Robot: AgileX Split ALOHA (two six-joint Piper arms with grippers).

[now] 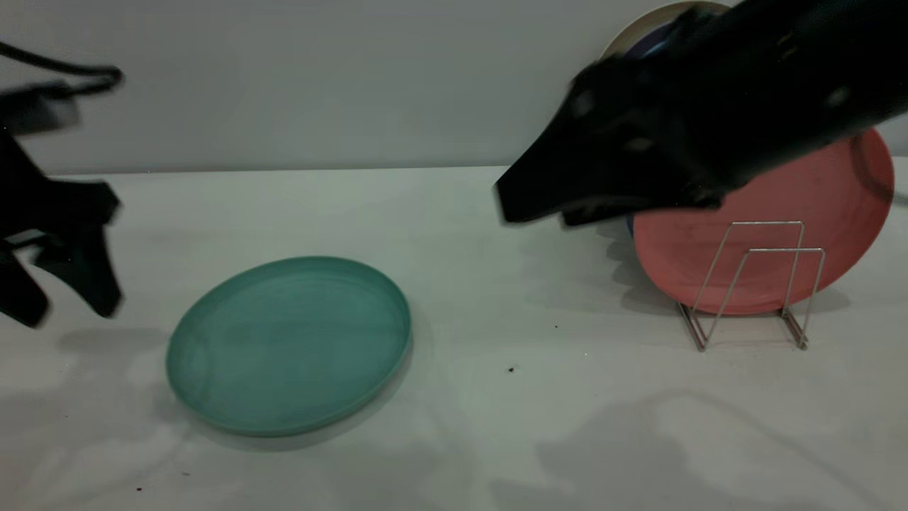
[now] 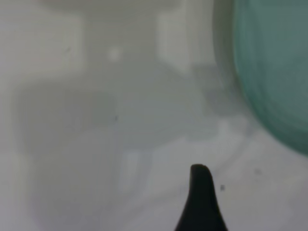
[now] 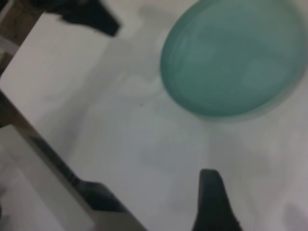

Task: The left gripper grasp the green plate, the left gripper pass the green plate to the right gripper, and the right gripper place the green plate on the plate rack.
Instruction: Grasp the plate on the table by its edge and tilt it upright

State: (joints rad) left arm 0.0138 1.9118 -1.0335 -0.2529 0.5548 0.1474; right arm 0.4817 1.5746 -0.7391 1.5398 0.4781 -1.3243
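A: On the tabletop, left of center, green plate lying flat, rim up. Nothing touching it.

B: Left end effector?

A: Left end effector at the far left edge of the exterior view, above the tabletop, near the plate but apart from it. Two fingers pointing down with a clear gap between the tips, nothing between them. Left wrist view has one finger only, plate off to the side, no contact.

B: Right one?

A: Right end effector up high at the right, pointing toward center, partly in front of the pink plate. Fingers look close together, only a thin gap, holding nothing. Well apart from the green plate. Right wrist view shows one fingertip over bare tabletop, green plate farther off, left end effector beyond it.

B: Rack?

A: Rack at the right, wire loops upright. Pink plate stands on edge behind the front loops, leaning back. More plates behind it, a pale rim visible, mostly hidden by the right arm.

B: Front slot?

A: Cannot tell exactly which slot the pink plate sits in.
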